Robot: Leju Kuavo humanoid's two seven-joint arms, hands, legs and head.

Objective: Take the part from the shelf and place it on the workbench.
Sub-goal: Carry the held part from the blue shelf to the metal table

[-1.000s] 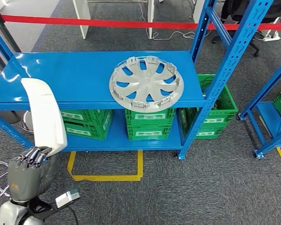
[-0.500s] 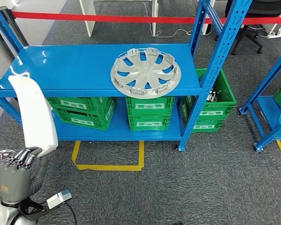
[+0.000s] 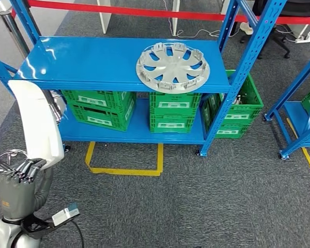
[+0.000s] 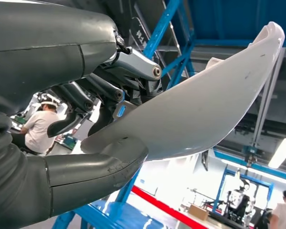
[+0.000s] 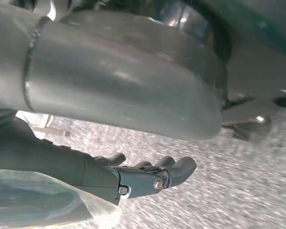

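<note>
White part [image 3: 38,121] sat in my left hand [image 3: 18,188], fingers wrapped tight on its bottom end. My right hand [image 5: 141,174] held nothing, fingers a bit curled. I saw the hubcap [image 3: 172,67] at one o'clock on the shelf [image 3: 91,64].

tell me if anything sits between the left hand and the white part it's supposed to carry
Nothing does: the left hand already grips the white part at its lower end, thumb under it and fingers over it. The workbench is out of view, so the path there cannot be judged.
</note>
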